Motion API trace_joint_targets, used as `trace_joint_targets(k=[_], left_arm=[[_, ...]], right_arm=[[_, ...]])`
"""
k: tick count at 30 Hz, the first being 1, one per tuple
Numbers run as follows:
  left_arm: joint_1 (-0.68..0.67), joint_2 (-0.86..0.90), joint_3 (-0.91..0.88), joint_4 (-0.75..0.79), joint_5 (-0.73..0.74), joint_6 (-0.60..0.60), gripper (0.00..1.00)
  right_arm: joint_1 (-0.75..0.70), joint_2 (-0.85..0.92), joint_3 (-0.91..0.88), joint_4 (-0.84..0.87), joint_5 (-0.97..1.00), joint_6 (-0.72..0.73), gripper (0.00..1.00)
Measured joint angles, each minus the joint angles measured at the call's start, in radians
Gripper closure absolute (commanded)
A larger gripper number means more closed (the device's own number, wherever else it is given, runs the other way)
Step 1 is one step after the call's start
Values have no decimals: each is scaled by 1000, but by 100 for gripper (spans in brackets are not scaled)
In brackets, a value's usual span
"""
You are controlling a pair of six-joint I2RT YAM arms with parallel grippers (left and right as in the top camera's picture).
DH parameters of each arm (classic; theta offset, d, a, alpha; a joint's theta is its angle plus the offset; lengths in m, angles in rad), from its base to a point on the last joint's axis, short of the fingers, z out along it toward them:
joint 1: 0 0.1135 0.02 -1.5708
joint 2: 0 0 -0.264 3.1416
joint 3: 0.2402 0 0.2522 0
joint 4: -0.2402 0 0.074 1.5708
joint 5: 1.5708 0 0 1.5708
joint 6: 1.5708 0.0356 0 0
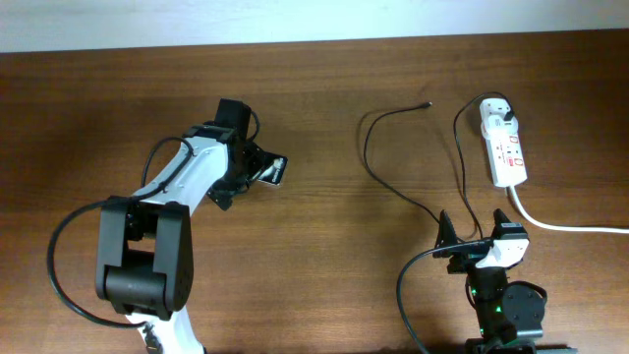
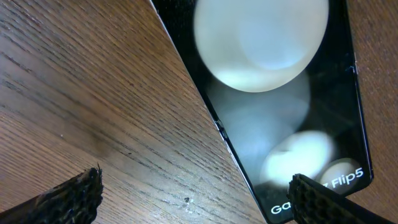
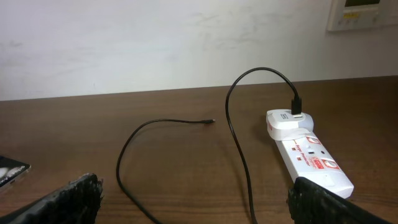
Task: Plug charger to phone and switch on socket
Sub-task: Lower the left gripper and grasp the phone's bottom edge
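The black phone [image 1: 272, 171] lies flat on the wooden table, left of centre. In the left wrist view its glossy face [image 2: 280, 124] fills the upper right, with white lettering near the lower end. My left gripper [image 1: 246, 172] is open just over the phone's left side; one finger sits over the phone's lettered corner, the other over bare wood [image 2: 193, 196]. The charger's thin black cable [image 1: 393, 187] loops across the table; its tip [image 1: 427, 103] lies free and its white adapter [image 1: 496, 113] is plugged into the socket [image 1: 506, 149]. My right gripper [image 1: 477, 228] is open and empty near the front edge.
The socket's thick white cord [image 1: 570, 226] runs off to the right. In the right wrist view the cable [image 3: 239, 155] passes between my open fingers [image 3: 196, 199], the socket [image 3: 311, 158] to the right. A white wall bounds the table's far edge.
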Motion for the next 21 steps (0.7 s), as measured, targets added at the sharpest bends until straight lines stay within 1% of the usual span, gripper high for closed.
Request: trace_joint_targets(k=[21], left_arm=[[0,0,0,5,0,-3,1]], right_arm=[[0,0,0,0,0,0,1]])
